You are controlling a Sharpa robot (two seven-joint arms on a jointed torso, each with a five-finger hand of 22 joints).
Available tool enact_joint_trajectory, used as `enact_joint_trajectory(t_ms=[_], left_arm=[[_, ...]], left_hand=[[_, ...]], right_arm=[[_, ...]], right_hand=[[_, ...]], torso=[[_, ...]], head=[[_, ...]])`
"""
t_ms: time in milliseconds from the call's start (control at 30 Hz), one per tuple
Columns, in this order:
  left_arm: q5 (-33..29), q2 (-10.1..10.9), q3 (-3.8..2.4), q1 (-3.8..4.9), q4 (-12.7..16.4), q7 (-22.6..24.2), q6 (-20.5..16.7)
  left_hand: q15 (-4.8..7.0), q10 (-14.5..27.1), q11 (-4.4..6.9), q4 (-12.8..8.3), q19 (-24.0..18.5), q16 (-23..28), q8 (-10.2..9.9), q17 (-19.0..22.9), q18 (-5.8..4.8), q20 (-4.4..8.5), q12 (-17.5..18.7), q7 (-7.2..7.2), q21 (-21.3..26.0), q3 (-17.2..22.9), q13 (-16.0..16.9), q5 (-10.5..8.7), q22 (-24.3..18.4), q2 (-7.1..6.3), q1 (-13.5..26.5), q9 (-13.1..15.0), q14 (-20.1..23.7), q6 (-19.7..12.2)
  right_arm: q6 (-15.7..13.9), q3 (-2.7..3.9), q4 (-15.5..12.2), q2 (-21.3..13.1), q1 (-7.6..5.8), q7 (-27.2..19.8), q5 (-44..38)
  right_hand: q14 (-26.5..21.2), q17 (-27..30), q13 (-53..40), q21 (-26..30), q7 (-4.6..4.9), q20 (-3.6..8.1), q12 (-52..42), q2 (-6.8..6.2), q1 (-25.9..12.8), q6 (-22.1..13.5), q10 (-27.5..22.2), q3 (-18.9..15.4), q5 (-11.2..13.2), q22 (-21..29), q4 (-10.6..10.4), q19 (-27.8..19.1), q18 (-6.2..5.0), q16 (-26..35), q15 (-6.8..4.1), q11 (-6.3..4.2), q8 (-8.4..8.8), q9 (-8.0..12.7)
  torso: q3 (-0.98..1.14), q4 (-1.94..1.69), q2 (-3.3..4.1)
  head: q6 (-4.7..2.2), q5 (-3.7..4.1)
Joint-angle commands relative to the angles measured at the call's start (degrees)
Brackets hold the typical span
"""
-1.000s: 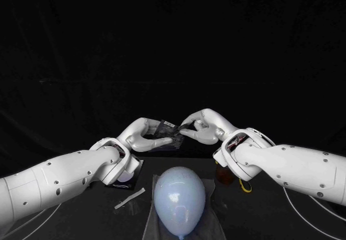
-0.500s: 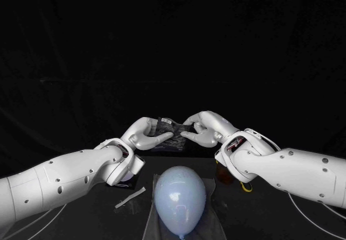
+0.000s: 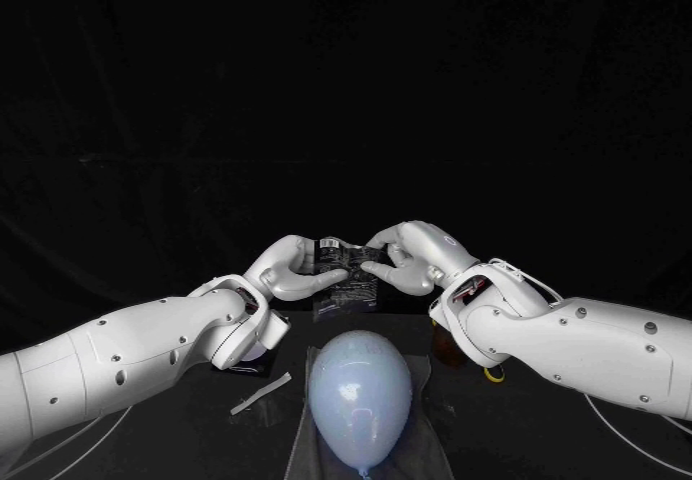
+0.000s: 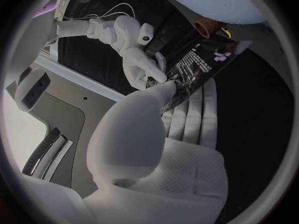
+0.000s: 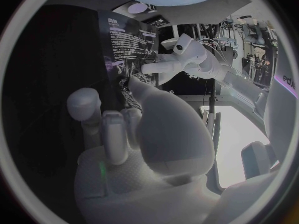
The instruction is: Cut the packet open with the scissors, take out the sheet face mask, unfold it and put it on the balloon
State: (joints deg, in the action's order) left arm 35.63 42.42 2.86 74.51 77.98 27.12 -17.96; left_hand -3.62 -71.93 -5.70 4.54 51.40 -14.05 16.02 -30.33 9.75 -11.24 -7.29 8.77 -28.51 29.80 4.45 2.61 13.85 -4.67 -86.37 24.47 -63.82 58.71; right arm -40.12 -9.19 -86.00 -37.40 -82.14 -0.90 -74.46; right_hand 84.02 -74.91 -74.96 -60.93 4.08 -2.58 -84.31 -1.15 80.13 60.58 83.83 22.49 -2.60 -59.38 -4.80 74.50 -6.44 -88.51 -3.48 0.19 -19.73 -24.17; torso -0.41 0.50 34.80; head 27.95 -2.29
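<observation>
Cut strip (image 3: 260, 395): lies flat on the table (image 3: 462, 440) left of the balloon; I judge the cutting is done
Left hand (image 3: 296, 272): closed on the packet's left edge, thumb on the printed side and fingers behind, to steady it
Packet (image 3: 346, 282): held upright in the air between both my hands, beyond the balloon and clear of the table, so its mouth can be reached
Balloon (image 3: 361, 385): lies lengthwise in front of me, below the hands, with no mask on it
Right hand (image 3: 404, 258): gripping the packet's right side, thumb in front; I judge it is placed to draw the mask out
Scissors (image 3: 495, 375): a yellow handle shows under my right forearm, set aside
</observation>
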Motion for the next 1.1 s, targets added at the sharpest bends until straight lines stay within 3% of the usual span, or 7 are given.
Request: enact_joint_trajectory(t_ms=[33,133,267,600,833,933,1100], left_arm=[[1.49,-0.16,-0.01,0.01,0.1,-0.85,-0.14],[0.75,-0.18,-0.01,0.01,0.0,-0.74,-1.47],[0.15,-0.14,-0.01,0.01,-0.12,-0.57,-3.16],[-0.18,-0.14,-0.01,0.01,-0.44,-0.35,-6.52],[2.42,-0.18,-0.01,0.01,-0.94,-0.17,-8.09],[5.45,-0.36,-0.02,0.01,-1.44,0.07,-8.74],[10.81,-1.09,-0.02,0.01,-2.78,0.46,-9.43]], left_hand=[[0.25,-0.89,0.45,-0.29,0.53,-0.42,0.92,-0.02,0.53,0.4,-0.36,-0.05,-0.87,-0.78,0.32,0.1,0.5,-0.01,0.69,0.88,-0.94,0.91],[0.81,-2.39,1.08,-0.79,1.17,-0.97,1.89,-0.22,0.64,0.7,-0.81,-0.65,-1.92,-2.12,0.55,0.09,1.1,-0.64,1.35,1.38,-2.45,1.7],[1.3,-3.31,1.64,-1.04,1.73,-1.37,2.53,-0.43,0.68,1.03,-1.04,-1.24,-2.7,-3.05,0.67,0.09,1.52,-1.0,1.77,1.64,-3.46,2.25],[2.11,-5.08,2.61,-1.39,2.49,-2.15,3.37,-1.01,0.7,1.7,-1.54,-2.24,-3.82,-4.39,0.96,0.09,2.14,-2.22,2.38,1.64,-5.17,3.71],[2.23,-5.28,2.74,-1.39,2.6,-2.27,3.43,-1.13,0.7,1.8,-1.58,-2.38,-3.97,-4.49,0.99,0.1,2.22,-2.34,2.46,1.57,-5.39,3.93],[2.26,-5.29,2.77,-1.41,2.63,-2.28,3.43,-1.14,0.71,1.83,-1.58,-2.4,-4.01,-4.49,0.99,0.1,2.24,-2.36,2.43,1.55,-5.42,3.96],[2.32,-5.31,2.82,-1.49,2.67,-2.28,3.42,-1.18,0.71,1.9,-1.54,-2.43,-4.1,-4.48,0.98,0.1,2.29,-2.41,2.33,1.5,-5.44,4.02]], right_arm=[[-0.91,0.13,0.15,0.04,-0.07,-0.22,0.86],[-0.37,0.13,0.27,-0.03,-0.07,-1.0,2.73],[-0.09,0.12,0.14,-0.45,-0.07,-2.25,5.22],[0.49,0.12,-1.45,-2.3,-0.08,-4.43,8.85],[1.16,0.33,-3.87,-5.26,-0.74,-6.4,14.16],[2.56,0.5,-3.93,-6.27,-1.95,-7.24,17.51],[6.69,0.74,-1.95,-6.54,-5.2,-6.84,20.49]], right_hand=[[4.72,-9.18,-6.55,1.49,-0.05,0.05,2.15,-0.62,-0.64,-1.0,0.66,0.23,-0.19,1.32,-0.23,-0.61,-0.72,-0.03,-0.24,-0.43,-0.38,-3.01],[3.64,-4.97,2.09,6.96,1.44,-0.45,11.01,-2.98,-2.8,-4.17,-5.81,-1.1,-0.21,6.38,-1.39,-3.8,-1.59,1.28,0.66,0.71,1.04,-2.24],[0.38,3.8,22.58,18.36,4.18,-2.26,33.5,-7.06,-4.85,-9.34,-21.17,-3.97,-0.13,16.13,-3.7,-10.66,-3.15,4.78,2.88,3.25,4.18,-0.38],[-2.76,9.86,30.9,23.2,5.15,-3.77,41.74,-9.29,-4.07,-11.89,-24.19,-8.12,-0.17,18.91,-6.82,-12.12,-3.82,8.01,3.93,4.31,5.39,0.6],[-2.71,9.51,32.66,24.12,5.13,-3.94,42.5,-8.84,-4.32,-11.66,-23.73,-10.43,-0.17,19.27,-9.24,-11.68,-3.95,8.03,3.99,4.3,5.06,0.62],[-0.72,5.27,33.07,23.81,4.73,-3.71,41.83,-7.35,-3.95,-10.78,-22.15,-10.91,-0.25,19.09,-10.43,-10.43,-4.07,6.13,3.6,3.89,4.56,0.55],[4.07,-6.82,10.9,8.86,3.52,-2.4,17.48,-5.43,-2.14,-8.22,-7.53,-13.2,-0.43,5.47,-11.37,-0.96,-1.54,1.06,2.42,2.79,3.81,0.99]], torso=[[0.0,0.04,-0.02],[-0.02,0.08,-0.02],[-0.02,0.02,0.01],[-0.02,-0.05,-0.06],[-0.1,-0.02,-0.04],[-0.08,-0.08,-0.07],[-0.1,-0.03,-0.19]], head=[[-0.02,-0.14],[-0.13,-0.12],[-0.23,-0.03],[-0.41,-0.04],[-0.42,-0.24],[-0.39,-0.23],[-0.42,-0.26]])
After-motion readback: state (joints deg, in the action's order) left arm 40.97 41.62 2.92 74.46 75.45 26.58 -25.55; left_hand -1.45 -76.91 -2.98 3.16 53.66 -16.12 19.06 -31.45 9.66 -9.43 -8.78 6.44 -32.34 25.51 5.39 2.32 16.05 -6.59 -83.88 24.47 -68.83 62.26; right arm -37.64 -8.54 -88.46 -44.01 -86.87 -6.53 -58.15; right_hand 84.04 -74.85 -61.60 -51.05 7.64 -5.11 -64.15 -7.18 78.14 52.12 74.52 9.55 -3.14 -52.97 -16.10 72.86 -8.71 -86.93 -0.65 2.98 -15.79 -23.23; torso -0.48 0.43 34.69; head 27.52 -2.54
